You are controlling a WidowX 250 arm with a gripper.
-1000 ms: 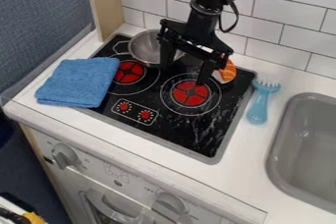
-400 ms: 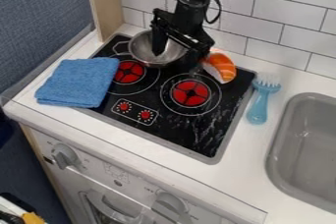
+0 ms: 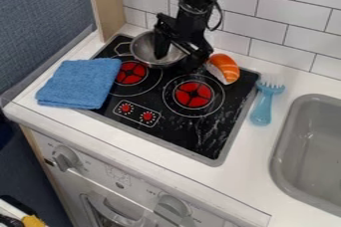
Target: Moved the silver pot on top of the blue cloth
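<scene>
Print near the grey knob [image 3: 65, 158] is illegible. The silver pot [image 3: 148, 53] looks round, shiny, loop-handled; the gripper [image 3: 177, 60] is spread, unclenched, at its rim.

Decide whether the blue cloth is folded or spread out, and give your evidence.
Folded: the blue cloth lies as a compact, thick rectangle with layered edges.

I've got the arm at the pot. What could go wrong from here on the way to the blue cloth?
The gripper is at the pot's rim, opposite its handle, so an off-centre grip might let it tilt or swing when lifted.

The orange-and-white toy food sits close beside the gripper and might get nudged.

The folded cloth overlaps the stove's edge, so the pot may settle unevenly if set down there.
</scene>
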